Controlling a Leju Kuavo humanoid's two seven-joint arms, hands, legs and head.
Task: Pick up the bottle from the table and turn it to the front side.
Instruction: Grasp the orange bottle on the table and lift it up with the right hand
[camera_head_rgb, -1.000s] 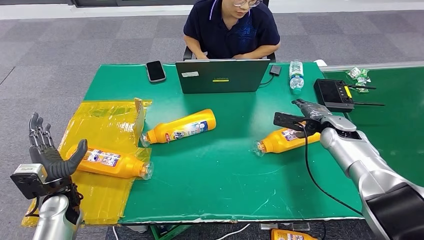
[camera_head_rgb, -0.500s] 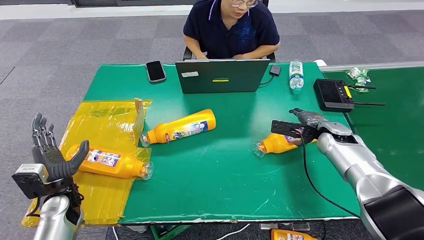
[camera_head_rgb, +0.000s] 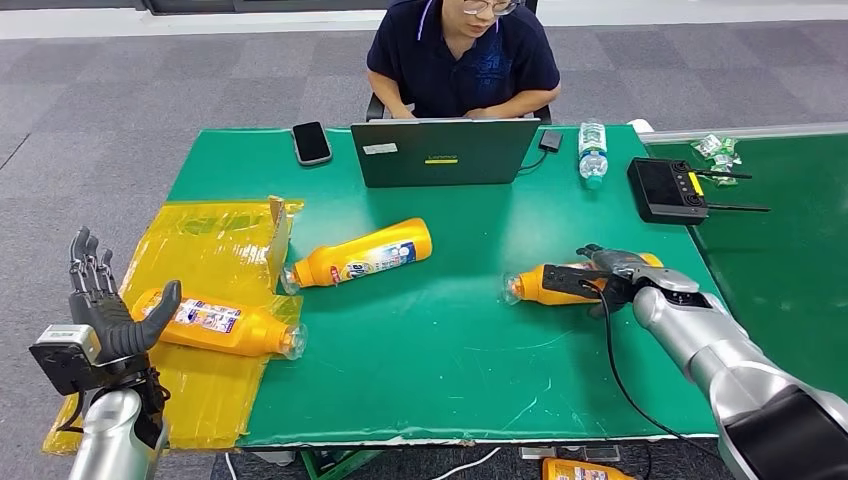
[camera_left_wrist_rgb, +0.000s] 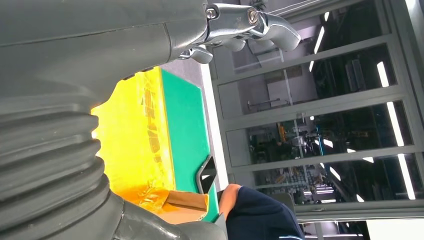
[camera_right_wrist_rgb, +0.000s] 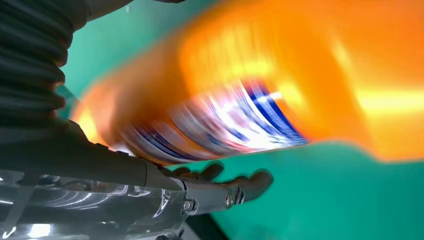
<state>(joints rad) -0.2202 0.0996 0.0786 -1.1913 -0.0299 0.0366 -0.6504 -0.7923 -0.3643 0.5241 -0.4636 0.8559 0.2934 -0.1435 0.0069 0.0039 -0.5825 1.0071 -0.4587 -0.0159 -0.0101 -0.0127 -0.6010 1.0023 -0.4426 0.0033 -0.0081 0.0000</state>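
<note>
Three orange bottles lie on their sides on the green table (camera_head_rgb: 430, 340). One orange bottle (camera_head_rgb: 555, 284) sits at the robot's right, cap end toward the table's middle, with the right hand (camera_head_rgb: 612, 275) laid over its body; the right wrist view shows this bottle's label (camera_right_wrist_rgb: 220, 125) blurred close against the fingers (camera_right_wrist_rgb: 240, 182), and whether they have actually gripped it cannot be told. One centre bottle (camera_head_rgb: 360, 254) lies near the table's middle, label up, just beside the yellow sheet's edge. One left bottle (camera_head_rgb: 222, 324) rests on the yellow plastic sheet (camera_head_rgb: 205, 250) covering the table's left end.

One left hand (camera_head_rgb: 105, 310) is raised off the table's left corner, fingers upright and spread, thumb out, holding nothing.

One open laptop (camera_head_rgb: 444, 152) stands at the far edge, with one person (camera_head_rgb: 462, 60) in a dark shirt seated behind it. One black phone (camera_head_rgb: 311, 142) lies left of the laptop. One clear water bottle (camera_head_rgb: 592, 152) lies to the laptop's right. One black controller (camera_head_rgb: 668, 188) with antennas sits at the right end. One further orange bottle (camera_head_rgb: 585, 470) shows below the table's near edge.
</note>
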